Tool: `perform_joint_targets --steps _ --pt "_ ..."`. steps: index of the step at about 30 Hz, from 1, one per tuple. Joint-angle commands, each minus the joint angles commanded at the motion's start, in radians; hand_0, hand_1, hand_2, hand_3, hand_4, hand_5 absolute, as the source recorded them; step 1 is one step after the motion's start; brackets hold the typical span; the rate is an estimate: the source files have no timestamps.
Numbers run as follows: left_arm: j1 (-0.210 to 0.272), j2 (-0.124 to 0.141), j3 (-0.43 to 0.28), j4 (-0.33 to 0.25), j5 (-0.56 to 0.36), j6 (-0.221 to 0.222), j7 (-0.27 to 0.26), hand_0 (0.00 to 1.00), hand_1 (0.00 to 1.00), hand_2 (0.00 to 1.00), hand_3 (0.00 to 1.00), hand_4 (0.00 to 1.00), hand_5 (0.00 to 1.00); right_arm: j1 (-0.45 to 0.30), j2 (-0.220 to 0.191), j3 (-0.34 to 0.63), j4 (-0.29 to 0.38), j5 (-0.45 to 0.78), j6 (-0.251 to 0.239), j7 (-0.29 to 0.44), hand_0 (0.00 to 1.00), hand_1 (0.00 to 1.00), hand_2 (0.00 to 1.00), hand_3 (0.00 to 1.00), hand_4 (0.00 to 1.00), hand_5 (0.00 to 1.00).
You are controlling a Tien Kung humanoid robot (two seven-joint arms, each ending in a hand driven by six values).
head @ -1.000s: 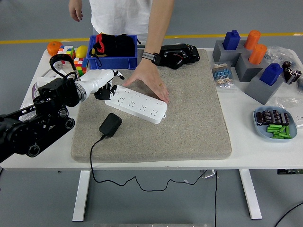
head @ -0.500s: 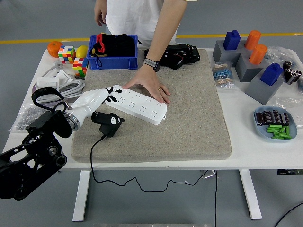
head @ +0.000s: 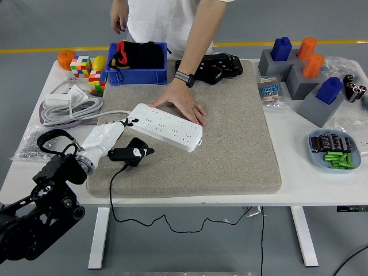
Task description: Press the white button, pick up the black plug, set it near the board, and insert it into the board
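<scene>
Left hand (head: pixel 118 144) comes in from the 8 o'clock corner on a black arm and sits over the left edge of the beige mat (head: pixel 230 144). Its white fingers (head: pixel 123 122) and thumb are open at the black plug (head: pixel 133 152), which lies low over the mat (whether its underside touches the mat, I cannot tell). The plug's black cable (head: pixel 112 195) runs from the plug toward 6 o'clock, over the mat's front edge and below the white table (head: pixel 299 190).

White power board (head: pixel 167 126) lies diagonally on the mat, its long axis running from 10 o'clock to 4 o'clock. The plug is just beside the board's left end, at about 7 o'clock from it, not inserted. The fingertips reach up to the board's left end; the white button cannot be made out there.

Person's hand (head: pixel 181 102) rests flat on the mat, palm down, fingers touching the board's far long edge, at 12 o'clock from the board's middle. A watch is on that wrist.

Blue bin (head: pixel 138 75) with black items stands at 11 o'clock beyond the mat. Coiled white cable with adapter (head: pixel 66 106) lies at 9 o'clock off the mat. Right hand is out of view.
</scene>
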Motion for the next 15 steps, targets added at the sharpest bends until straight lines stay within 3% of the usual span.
perform_joint_targets --steps 4,5,15 --pt "-0.005 -0.007 0.015 0.025 0.018 0.018 -0.002 0.701 0.769 0.751 0.871 0.998 0.699 -0.001 0.000 -0.001 -0.001 0.000 0.000 0.000 0.709 0.647 0.654 0.592 0.715 0.381" --pt "-0.005 -0.008 0.017 0.028 0.019 0.018 -0.002 0.522 0.657 0.657 0.837 0.998 0.623 -0.001 0.000 -0.001 -0.001 0.000 0.000 0.000 0.708 0.646 0.653 0.592 0.715 0.382" --pt "-0.025 -0.024 0.055 0.066 0.050 0.021 0.009 0.476 0.639 0.640 0.834 0.998 0.617 0.000 0.000 -0.004 -0.001 0.003 -0.004 0.005 0.708 0.646 0.655 0.591 0.714 0.381"
